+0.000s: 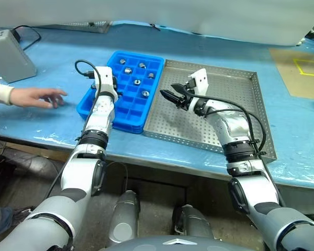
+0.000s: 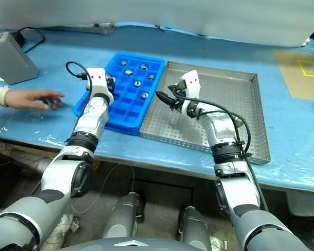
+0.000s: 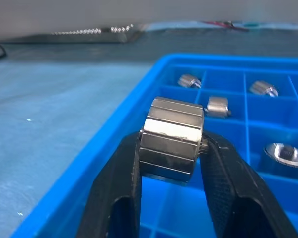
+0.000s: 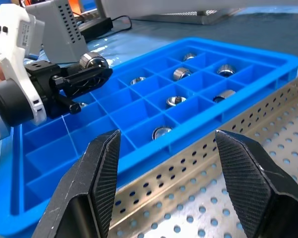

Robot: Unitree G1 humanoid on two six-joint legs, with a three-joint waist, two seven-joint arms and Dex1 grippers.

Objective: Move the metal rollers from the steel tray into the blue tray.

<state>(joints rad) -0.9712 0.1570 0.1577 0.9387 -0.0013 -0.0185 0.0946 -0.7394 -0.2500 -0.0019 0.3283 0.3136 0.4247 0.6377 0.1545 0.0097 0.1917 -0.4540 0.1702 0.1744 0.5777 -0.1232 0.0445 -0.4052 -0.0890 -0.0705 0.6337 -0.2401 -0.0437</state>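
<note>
— My left claw (image 3: 171, 163) is clamped on a roller (image 3: 172, 139), held level over the blue tray's (image 1: 89, 107) left wall so it can drop straight into a free cell.

— Any room there?

— I think so. Several rollers (image 4: 162, 133) sit in the far and middle cells; the near ones look bare, and the walls are low. A person's hand (image 1: 39, 97) rests on the table beside the tray, so I'd keep clear of that side.

— And your right?

— My right claw (image 4: 166, 163) hangs spread and empty over the steel tray (image 1: 235, 141), at the wall next to the blue one, well above bare floor.
</note>
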